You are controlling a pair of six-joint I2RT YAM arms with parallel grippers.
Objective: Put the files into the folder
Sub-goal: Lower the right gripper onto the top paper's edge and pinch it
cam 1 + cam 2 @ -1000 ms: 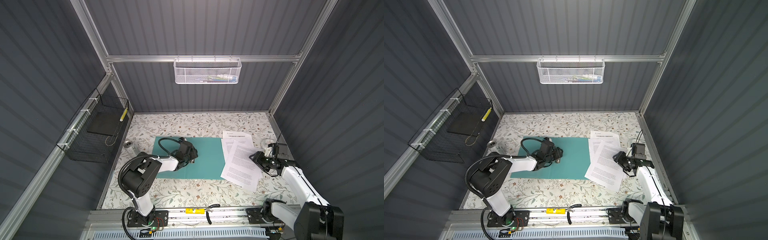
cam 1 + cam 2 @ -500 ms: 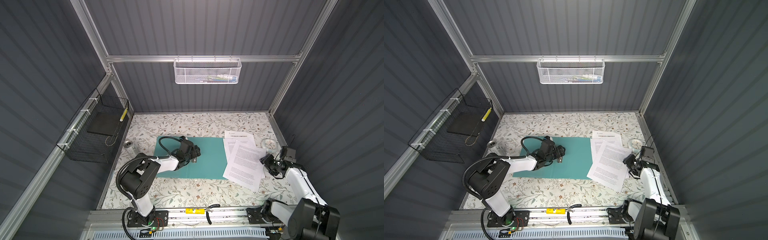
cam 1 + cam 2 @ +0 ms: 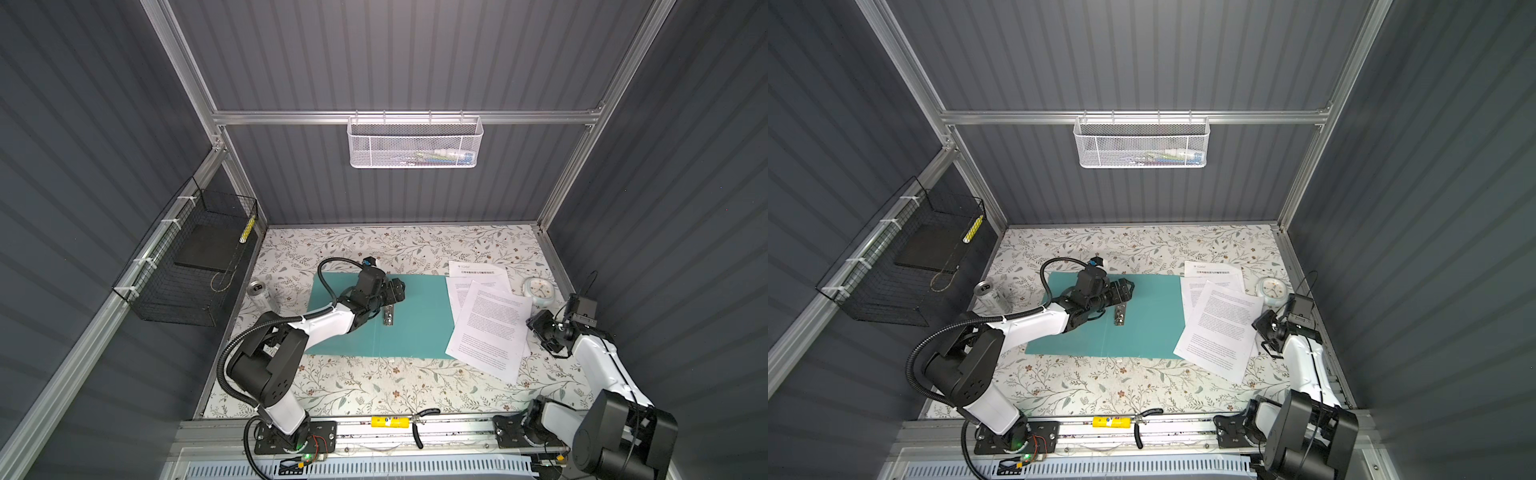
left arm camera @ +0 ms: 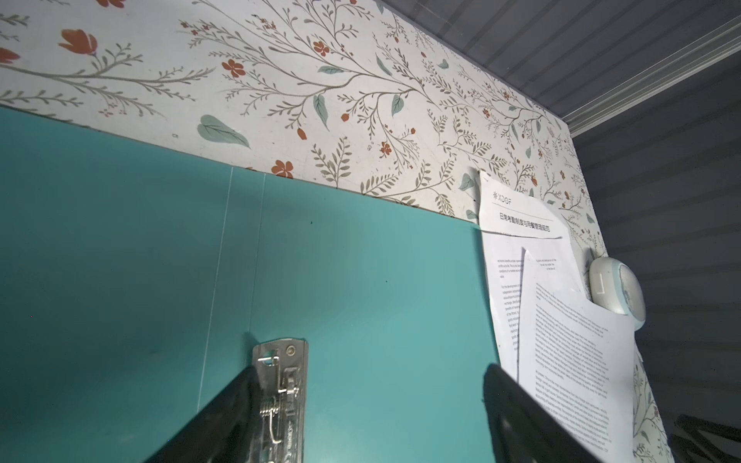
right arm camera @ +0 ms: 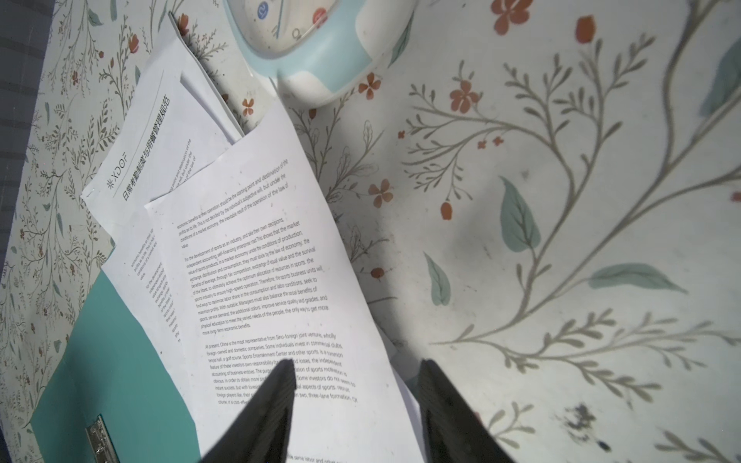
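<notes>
While I am watching the left wrist feed, the left gripper (image 4: 369,371) is standing wide open over the folder (image 4: 361,280) and holding nothing; one finger is showing right at the metal clip (image 4: 282,385) beside the spine crease, and the other is hanging near the folder's right edge, where the files (image 4: 561,340) are overlapping it. The right gripper (image 5: 357,362) is open and empty too; one finger is hanging over the top sheet (image 5: 272,280), the other over bare table (image 5: 561,240), with the sheet's edge running between them.

In both top views the folder is lying open and flat mid-table; clear floral surface is stretching in front of it and behind it. A clock (image 3: 537,288) is sitting right at the top sheet's far corner, and a can (image 3: 258,293) is standing apart by the left wall.

Against a second ago, the right gripper has shifted toward the right wall; the top sheet has slid slightly rightward; the clock is showing in full; the left gripper has shifted off the clip.

The headed sheet (image 5: 132,160) is reading "XDOF" above a Chinese title; the top sheet is carrying English text, including "For the development of sports as an industry".
</notes>
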